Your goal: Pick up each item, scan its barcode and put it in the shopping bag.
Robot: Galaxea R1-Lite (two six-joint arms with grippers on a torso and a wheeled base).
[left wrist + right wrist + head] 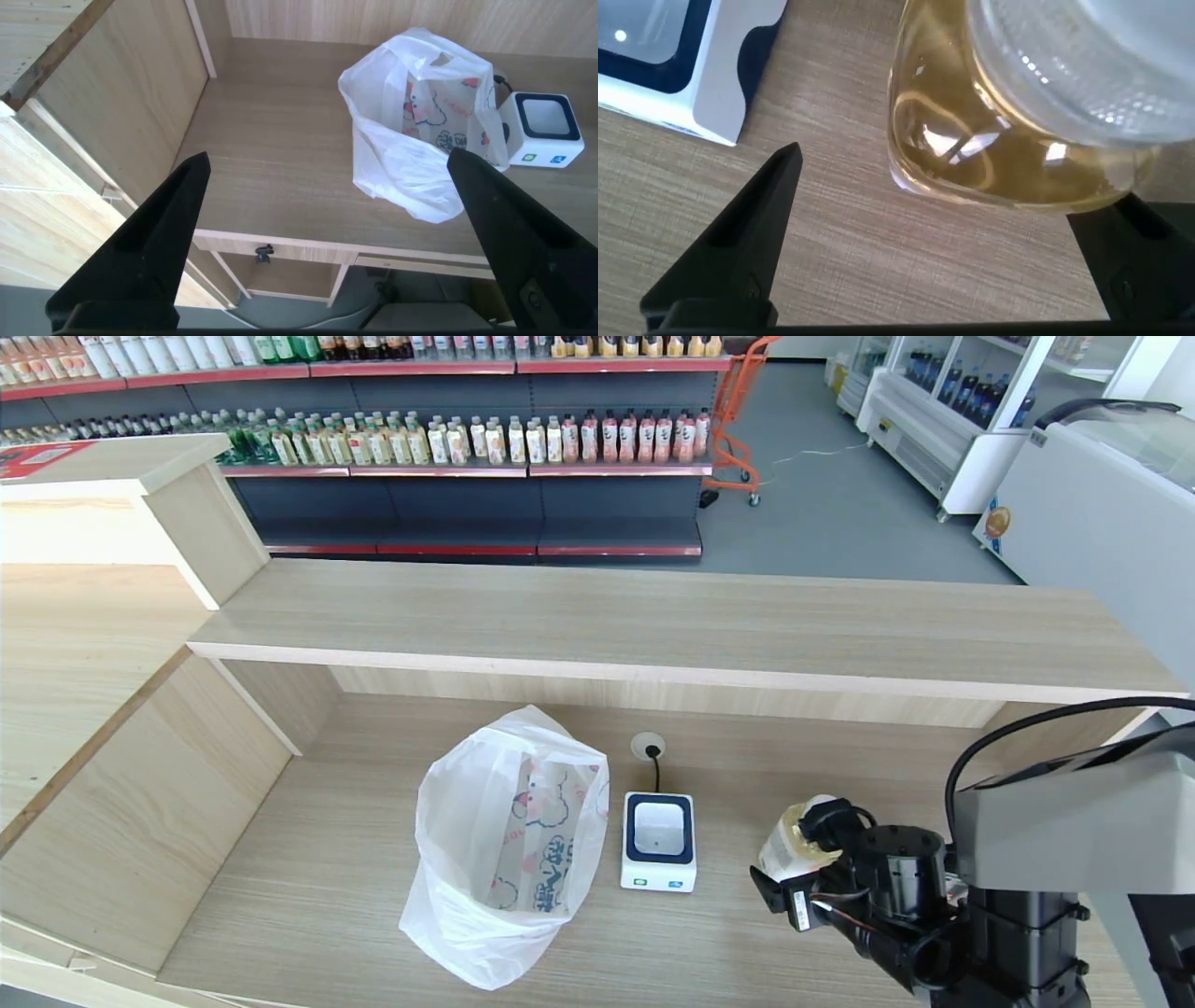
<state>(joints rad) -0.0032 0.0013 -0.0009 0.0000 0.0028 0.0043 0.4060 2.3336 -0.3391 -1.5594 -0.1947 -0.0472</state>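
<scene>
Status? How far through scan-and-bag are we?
Done: nothing yet, the shopping bag is empty. In hand: the right gripper is at the amber bottle, jaws open around it, not clamped yet. Left to do: grip the bottle, pass it over the scanner, bag it. The left gripper is open and empty.

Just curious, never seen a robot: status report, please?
Left gripper open, empty. Right gripper open around bottle, right of scanner. Shopping bag open; nothing blocks it.
</scene>
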